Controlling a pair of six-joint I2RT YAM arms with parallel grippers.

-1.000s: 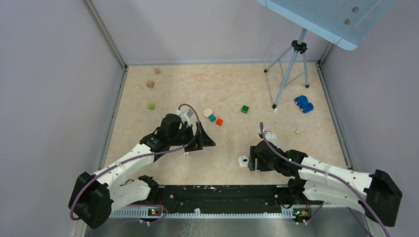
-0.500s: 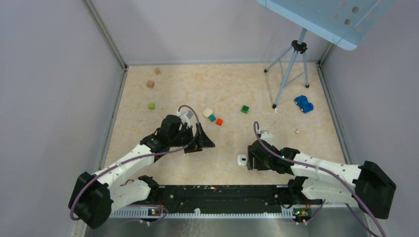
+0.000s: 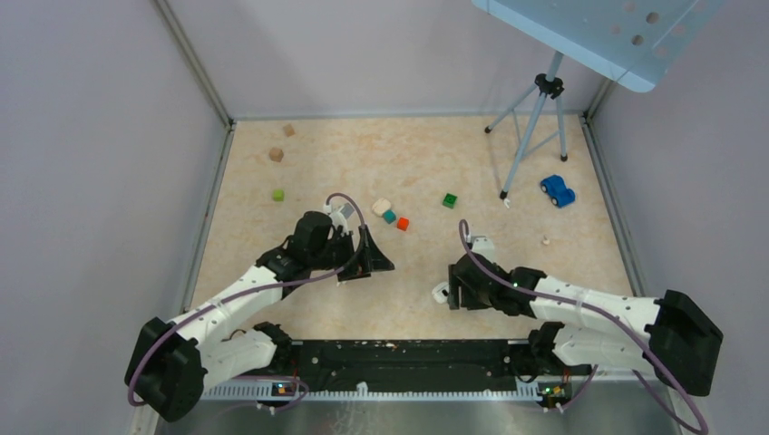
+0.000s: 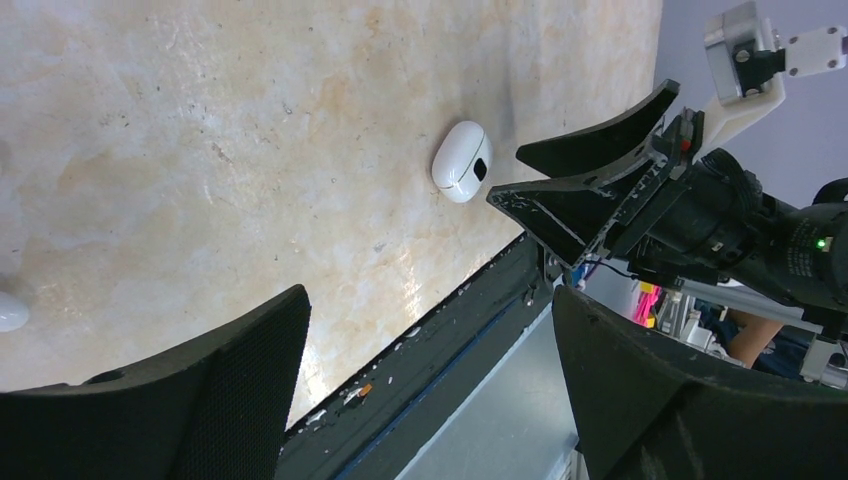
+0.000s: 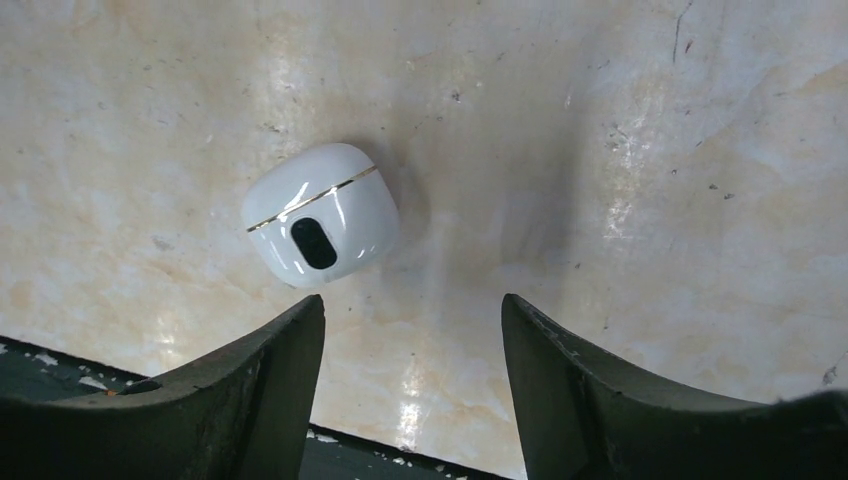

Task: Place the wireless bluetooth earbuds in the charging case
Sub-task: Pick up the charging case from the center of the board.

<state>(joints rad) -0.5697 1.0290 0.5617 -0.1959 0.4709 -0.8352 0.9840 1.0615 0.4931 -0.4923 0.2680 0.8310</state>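
Marbled beige tabletop fills the pen between plain grey walls, and from my console I see both arms stretched low over its near half. I read the left pincer as released: its two dark fingers stand wide apart in the left wrist view with only bare table between them. The right pincer is likewise spread and grips nothing; in its own wrist view I see clear marble between the two fingers.

The charging case lies shut on the table, a glossy white shell with a thin gold seam and a dark oval spot. It sits outside the right pincer's gap, just ahead of the finger on the picture's left, and I cannot tell whether it touches that fingertip. From above, the case shows just to the left of the right pincer and well apart from the left one.

A tiny white piece peeks in at the left wrist view's edge; I cannot tell what it is
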